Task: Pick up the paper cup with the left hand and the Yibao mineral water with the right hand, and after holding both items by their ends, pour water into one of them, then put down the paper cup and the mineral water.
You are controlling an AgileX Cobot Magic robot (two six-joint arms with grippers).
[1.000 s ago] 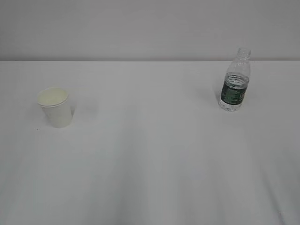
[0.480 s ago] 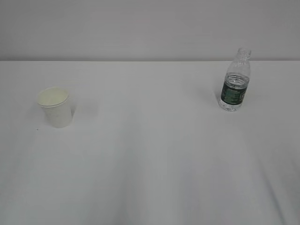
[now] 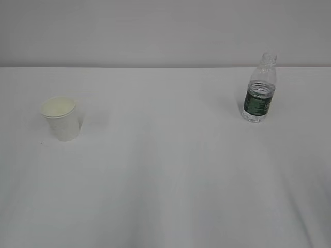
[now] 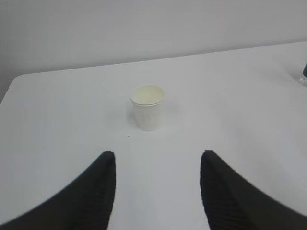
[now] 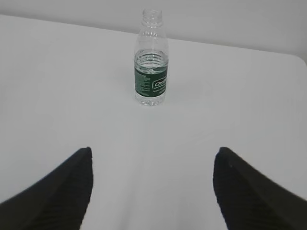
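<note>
Nothing has moved since the earlier frames: cup and bottle sit where they were, no arm in the exterior view.

Paper cup (image 3: 61, 118) upright on the left of the white counter (image 3: 165, 175), mouth up, cream inside showing. Yibao mineral water (image 3: 259, 89) upright at far right, well apart from the cup, uncapped, green label band round its middle, water line near the top of the label.

Left pincer (image 4: 157, 158) released, fingers (image 4: 98, 191) spread, holding nothing; cup (image 4: 148, 107) ahead of it, centred between the tips, not touched.

Right pincer (image 5: 152, 155) released wider, empty; bottle (image 5: 152, 60) ahead, standing clear of both fingers (image 5: 242, 187).
</note>
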